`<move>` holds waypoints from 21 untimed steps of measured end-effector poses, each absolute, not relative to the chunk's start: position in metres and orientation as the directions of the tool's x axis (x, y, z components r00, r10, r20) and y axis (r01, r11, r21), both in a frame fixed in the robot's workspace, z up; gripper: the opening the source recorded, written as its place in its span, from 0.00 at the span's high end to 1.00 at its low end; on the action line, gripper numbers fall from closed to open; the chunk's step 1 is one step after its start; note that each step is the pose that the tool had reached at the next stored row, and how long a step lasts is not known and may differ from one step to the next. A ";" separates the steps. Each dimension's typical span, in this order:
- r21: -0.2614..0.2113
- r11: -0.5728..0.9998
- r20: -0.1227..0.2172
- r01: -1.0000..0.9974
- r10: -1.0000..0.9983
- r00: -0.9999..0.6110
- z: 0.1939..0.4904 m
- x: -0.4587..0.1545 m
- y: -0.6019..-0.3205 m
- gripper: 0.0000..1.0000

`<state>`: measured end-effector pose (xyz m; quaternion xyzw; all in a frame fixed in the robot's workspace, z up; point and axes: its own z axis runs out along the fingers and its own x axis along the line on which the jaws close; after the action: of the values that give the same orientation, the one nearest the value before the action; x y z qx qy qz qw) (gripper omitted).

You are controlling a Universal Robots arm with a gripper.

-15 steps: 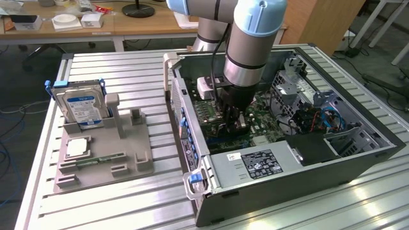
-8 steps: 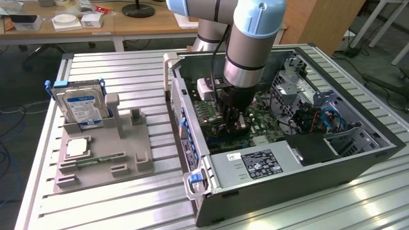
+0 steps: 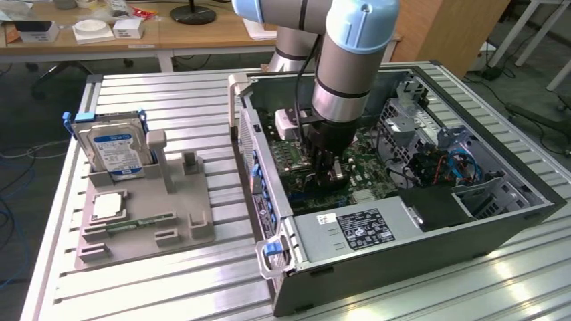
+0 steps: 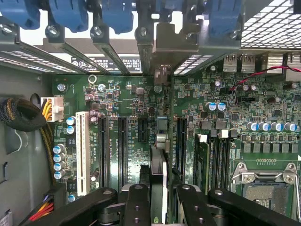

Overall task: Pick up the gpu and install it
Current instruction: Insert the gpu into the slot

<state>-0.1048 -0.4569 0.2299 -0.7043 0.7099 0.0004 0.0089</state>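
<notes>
- gripper [image 4: 159, 200] lowered inside the open computer case [image 3: 499, 227], fingers [image 4: 136, 207] clamped on the edge of the gpu [image 4: 158, 169], one on each face of the card.
- gpu held on edge between the fingers, seen end-on in the wrist view as a thin upright slab; poised directly over the motherboard [image 4: 141, 99] among the long expansion slots [image 4: 122, 150], contact with a slot not discernible.
- in the exterior view, gripper [image 3: 327, 175] at the end of the robot arm [image 3: 352, 60], reaching down into the middle of the case, over the green board.
- rear slot brackets with blue clips [image 4: 70, 16] along the case wall beyond the card.
- memory slots [image 4: 214, 157] and bare cpu socket [image 4: 265, 186] on the board beside the card.
- power supply [image 3: 357, 227] with its black label at the near corner of the case.
- grey parts tray [image 3: 147, 214] on the slatted aluminium table [image 3: 178, 281], toward the exterior view's left, well apart from the case.
- hard drive [image 3: 111, 147] with blue label standing upright in the tray; memory stick [image 3: 143, 221] standing on its long edge in the tray's slotted holders.
</notes>
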 end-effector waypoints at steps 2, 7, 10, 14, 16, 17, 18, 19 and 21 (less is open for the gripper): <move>-0.012 0.008 -0.013 -1.000 -1.000 -0.008 0.230 -0.105 -0.457 0.74; -0.012 0.009 -0.015 -1.000 -1.000 -0.008 0.231 -0.105 -0.457 0.73; -0.013 0.008 -0.014 -1.000 -1.000 -0.008 0.235 -0.105 -0.457 0.67; -0.014 0.008 -0.013 -1.000 -1.000 -0.008 0.244 -0.105 -0.457 0.67; -0.014 0.008 -0.013 -1.000 -1.000 -0.008 0.249 -0.105 -0.457 0.67; -0.015 0.008 -0.013 -1.000 -1.000 -0.008 0.251 -0.105 -0.457 0.67; -0.015 0.008 -0.013 -1.000 -1.000 -0.008 0.254 -0.105 -0.457 0.67; -0.016 0.008 -0.013 -1.000 -1.000 -0.008 0.257 -0.105 -0.457 0.67; -0.017 0.008 -0.013 -1.000 -1.000 -0.008 0.262 -0.105 -0.457 0.67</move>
<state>-0.1048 -0.4569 0.2615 -0.7043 0.7098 -0.0018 0.0106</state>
